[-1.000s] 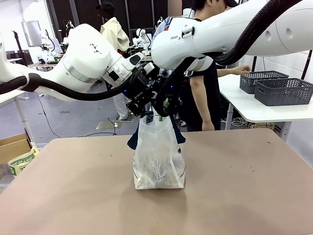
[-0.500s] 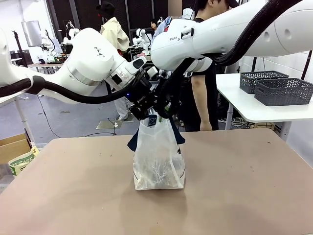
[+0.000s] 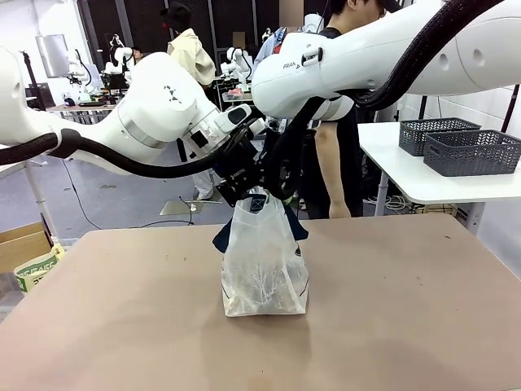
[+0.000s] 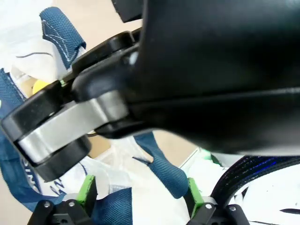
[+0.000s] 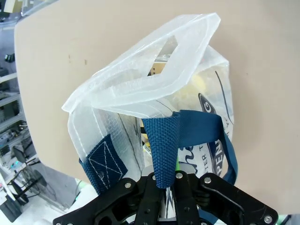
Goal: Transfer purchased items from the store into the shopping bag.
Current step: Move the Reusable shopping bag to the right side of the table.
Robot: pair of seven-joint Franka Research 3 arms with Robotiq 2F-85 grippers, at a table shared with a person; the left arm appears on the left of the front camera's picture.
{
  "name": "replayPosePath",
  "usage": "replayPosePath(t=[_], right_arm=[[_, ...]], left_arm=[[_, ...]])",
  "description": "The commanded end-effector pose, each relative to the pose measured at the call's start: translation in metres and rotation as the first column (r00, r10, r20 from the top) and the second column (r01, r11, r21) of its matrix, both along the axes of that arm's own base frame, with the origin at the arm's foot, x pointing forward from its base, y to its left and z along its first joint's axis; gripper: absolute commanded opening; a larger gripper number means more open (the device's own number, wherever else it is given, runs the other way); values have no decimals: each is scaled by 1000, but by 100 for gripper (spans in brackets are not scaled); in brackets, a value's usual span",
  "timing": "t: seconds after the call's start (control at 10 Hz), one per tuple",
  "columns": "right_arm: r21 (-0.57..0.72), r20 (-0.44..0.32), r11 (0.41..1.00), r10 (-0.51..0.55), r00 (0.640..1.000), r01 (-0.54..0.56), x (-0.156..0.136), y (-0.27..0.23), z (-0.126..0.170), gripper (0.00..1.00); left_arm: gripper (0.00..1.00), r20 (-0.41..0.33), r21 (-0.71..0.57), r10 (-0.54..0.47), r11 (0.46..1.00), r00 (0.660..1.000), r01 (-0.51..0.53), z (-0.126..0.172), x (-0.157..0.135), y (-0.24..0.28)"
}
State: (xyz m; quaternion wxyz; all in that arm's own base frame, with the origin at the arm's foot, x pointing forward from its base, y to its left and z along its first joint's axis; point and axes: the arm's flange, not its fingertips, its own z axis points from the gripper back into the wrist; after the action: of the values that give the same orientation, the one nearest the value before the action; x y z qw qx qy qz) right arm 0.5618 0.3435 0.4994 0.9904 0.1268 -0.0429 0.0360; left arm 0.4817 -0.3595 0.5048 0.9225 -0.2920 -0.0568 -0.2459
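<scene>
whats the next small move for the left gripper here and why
Probably close the left gripper on the loose navy handle. Its jaws stand open with that strap lying between the green pads, while the right gripper is already shut on the other handle of the shopping bag. Gripping both would likely let the arms lift or spread it.

Landmark: the brown table [image 3: 407, 326]. Right of it stands a white side table [image 3: 423, 183] bearing two dark grey lattice baskets [image 3: 470, 151], touching. A person in black [image 3: 338, 163] stands behind it. A cardboard box [image 3: 20, 244] sits at its left.
</scene>
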Motion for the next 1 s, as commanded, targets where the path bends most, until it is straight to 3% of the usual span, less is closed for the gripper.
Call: replayPosePath(t=[0.0,0.3,0.4,0.9], right_arm=[[6,17,1000,-14,1000,13,4,3,-3,0],[3,19,1000,-12,1000,12,4,2,-2,0],[3,19,1000,-11,1000,11,4,2,-2,0],[8,20,1000,-14,1000,14,5,-1,-1,0]], left_arm=[[62,29,40,17,999,999,-18,1,-7,2],[4,27,42,27,999,999,-28,2,-6,5],[0,30,41,34,999,999,-35,2,-6,7],[0,50,43,67,997,997,-69,7,-6,17]])
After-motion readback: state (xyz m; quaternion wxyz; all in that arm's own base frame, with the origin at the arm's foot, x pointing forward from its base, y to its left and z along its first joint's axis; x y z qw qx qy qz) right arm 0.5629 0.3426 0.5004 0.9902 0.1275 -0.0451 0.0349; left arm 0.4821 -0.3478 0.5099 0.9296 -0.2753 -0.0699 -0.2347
